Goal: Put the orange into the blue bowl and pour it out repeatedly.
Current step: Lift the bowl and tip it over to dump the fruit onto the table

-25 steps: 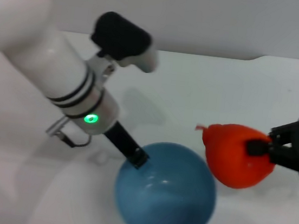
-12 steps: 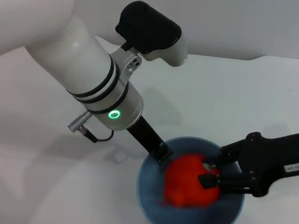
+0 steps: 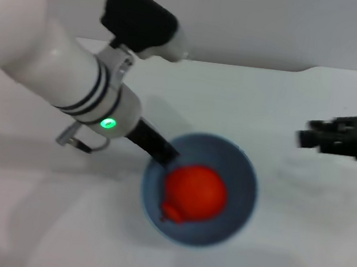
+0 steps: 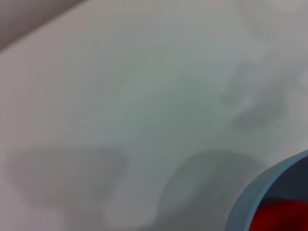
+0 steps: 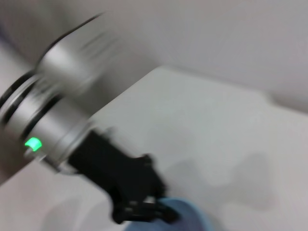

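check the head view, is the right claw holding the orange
No, the orange lies inside the blue bowl, while the right claw is off to the side, apart from the bowl and holding nothing.

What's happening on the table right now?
The orange sits inside the blue bowl. The left gripper grips the bowl's far-left rim, seen clamped in the right wrist view. The right gripper is off to the right, apart from the bowl and holding nothing. The orange is in; pouring has not begun.
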Motion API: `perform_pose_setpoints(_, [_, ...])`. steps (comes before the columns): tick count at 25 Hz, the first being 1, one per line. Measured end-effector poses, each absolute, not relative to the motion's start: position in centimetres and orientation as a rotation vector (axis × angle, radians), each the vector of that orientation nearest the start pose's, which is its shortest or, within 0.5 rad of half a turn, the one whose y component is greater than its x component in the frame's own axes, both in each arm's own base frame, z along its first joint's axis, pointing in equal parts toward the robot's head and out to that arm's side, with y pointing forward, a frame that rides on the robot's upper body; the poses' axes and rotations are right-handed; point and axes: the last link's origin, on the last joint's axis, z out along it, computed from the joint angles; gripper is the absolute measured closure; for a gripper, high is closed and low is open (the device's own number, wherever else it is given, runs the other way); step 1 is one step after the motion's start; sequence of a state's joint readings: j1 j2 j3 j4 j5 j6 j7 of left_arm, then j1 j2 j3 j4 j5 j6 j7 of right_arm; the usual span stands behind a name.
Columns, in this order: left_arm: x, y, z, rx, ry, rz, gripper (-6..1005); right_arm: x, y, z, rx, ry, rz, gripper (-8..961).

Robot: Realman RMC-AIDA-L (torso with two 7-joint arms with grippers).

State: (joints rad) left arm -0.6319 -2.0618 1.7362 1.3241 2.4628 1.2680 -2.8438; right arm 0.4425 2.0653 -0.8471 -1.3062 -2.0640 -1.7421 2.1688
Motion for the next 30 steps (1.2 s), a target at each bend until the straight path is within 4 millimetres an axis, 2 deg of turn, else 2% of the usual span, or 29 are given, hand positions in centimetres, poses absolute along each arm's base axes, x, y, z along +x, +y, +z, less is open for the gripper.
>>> perform_pose_setpoints(3, [-14.0, 35.3, -5.4, -2.539, -0.837, 0.278, 1000, 23.5, 32.2, 9.1, -2.587, 1.112, 0.427, 551])
perform_pose_setpoints(7, [-13.4, 35.4, -3.8, -2.452, -0.73, 0.072, 1000, 26.0, 31.7, 9.0, -2.501, 1.271, 0.327, 548])
perform_pose_setpoints(10, [-12.6, 34.9, -2.5, -2.366, -0.56, -0.082, 1000, 27.1, 31.4, 8.4, -2.48, 1.342, 0.283, 546])
perform_pose_setpoints(13, [-12.5, 33.4, -2.1, -2.255, -0.353, -0.174, 1000, 27.6, 31.3, 8.3, -2.465, 1.38, 0.289, 543])
perform_pose_setpoints(17, [-12.0, 30.7, -3.0, -2.147, -0.055, -0.265, 1001, 28.5, 31.2, 8.8, -2.422, 1.429, 0.31, 540])
perform_pose_setpoints(21, [-11.8, 29.0, -3.8, -2.045, 0.196, -0.297, 1001, 29.4, 30.9, 9.2, -2.379, 1.472, 0.294, 537])
perform_pose_setpoints(25, [-11.7, 27.4, -5.3, -1.936, 0.42, -0.31, 1001, 30.1, 30.7, 9.2, -2.341, 1.529, 0.208, 534])
perform_pose_setpoints(30, [-12.0, 25.4, -8.0, -1.784, 0.726, -0.286, 1001, 30.2, 30.7, 9.0, -2.342, 1.536, 0.193, 530])
